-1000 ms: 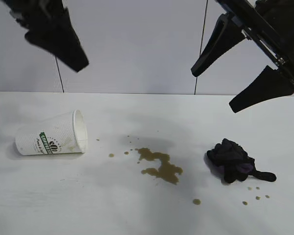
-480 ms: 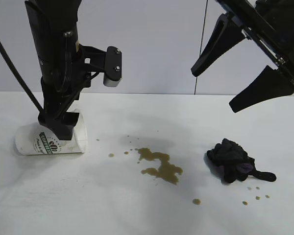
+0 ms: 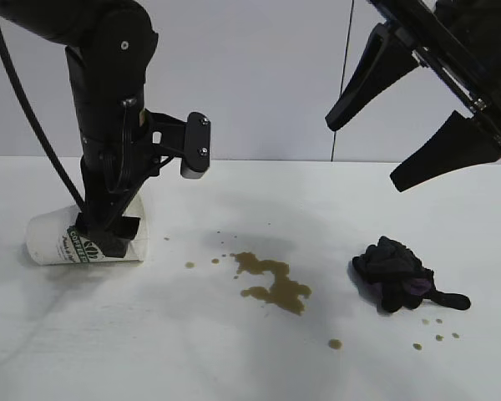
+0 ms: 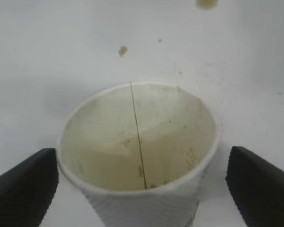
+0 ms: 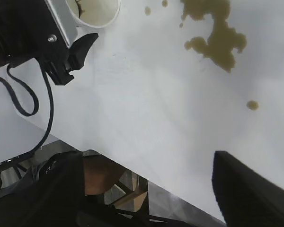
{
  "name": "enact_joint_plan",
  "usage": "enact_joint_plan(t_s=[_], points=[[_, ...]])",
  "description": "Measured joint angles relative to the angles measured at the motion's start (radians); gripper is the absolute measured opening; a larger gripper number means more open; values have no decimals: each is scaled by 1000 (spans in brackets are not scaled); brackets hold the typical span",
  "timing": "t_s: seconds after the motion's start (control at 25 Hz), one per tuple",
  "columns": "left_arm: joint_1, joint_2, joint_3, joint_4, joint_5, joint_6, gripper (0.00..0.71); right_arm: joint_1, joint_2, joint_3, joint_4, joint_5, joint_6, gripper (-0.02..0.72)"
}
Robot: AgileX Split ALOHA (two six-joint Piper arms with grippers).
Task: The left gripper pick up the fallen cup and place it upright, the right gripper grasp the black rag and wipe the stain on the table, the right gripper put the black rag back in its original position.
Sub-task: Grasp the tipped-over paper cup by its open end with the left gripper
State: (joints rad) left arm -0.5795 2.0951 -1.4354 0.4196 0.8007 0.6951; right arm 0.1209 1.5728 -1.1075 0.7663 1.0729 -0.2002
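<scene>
The white cup (image 3: pixel 52 242) lies on its side at the left of the table (image 3: pixel 234 368), mouth toward the stain. My left gripper (image 3: pixel 108 236) has come down over it and stands open. In the left wrist view its black fingers (image 4: pixel 23 189) flank the cup (image 4: pixel 137 137) near the rim, one close against it, the other a little apart. The brown stain (image 3: pixel 271 280) spreads at the table's middle. The black rag (image 3: pixel 397 276) lies bunched to the right. High above the rag hangs my right gripper (image 3: pixel 363 154), open and empty.
Small brown droplets (image 3: pixel 434 324) dot the table beside the rag, and one (image 3: pixel 335 343) lies nearer the front. The right wrist view shows the table's edge (image 5: pixel 132 163) with dark clutter beyond it. A grey panelled wall stands behind.
The left arm has dropped from above the table down onto the cup, and its jaws have spread a little wider around it. Right arm, rag and stain are unchanged.
</scene>
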Motion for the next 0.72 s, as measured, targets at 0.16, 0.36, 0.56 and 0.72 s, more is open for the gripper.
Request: enact_joint_plan(t_s=[0.16,0.36,0.56,0.72], points=[[7,17,-3,6,-20,-21,693,0,0,0,0,0,-2,516],[13,34,-3,8,-21,-50,693,0,0,0,0,1,-3,516],[13,34,-3,8,-21,-55,599,0,0,0,0,1,-3,516],[13,33,-4,6,-22,-57,521,0,0,0,0,1,-7,516]])
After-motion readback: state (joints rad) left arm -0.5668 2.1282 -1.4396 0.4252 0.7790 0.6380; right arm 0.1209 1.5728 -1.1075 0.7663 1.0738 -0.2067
